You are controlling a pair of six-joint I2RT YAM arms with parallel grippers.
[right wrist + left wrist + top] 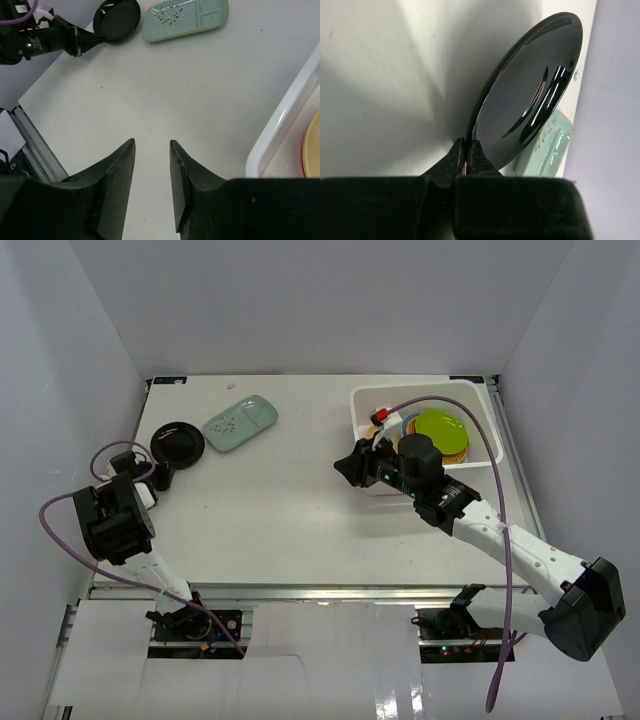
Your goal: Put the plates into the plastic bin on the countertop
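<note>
The left wrist view is revealing the left gripper (467, 155) clamping the rim of the glossy round black plate (530, 95) at the white countertop's (290, 520) far-left corner (a mint-green dotted rectangular plate (551, 147) is lying just beside it). The right gripper (152, 150) is gaping empty beside the white plastic bin (470, 392) holding a lime-green round plate (440, 430). White walls (300, 300) are enclosing the countertop.

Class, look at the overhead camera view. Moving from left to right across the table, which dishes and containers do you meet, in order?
black plate → mint-green plate → plastic bin
</note>
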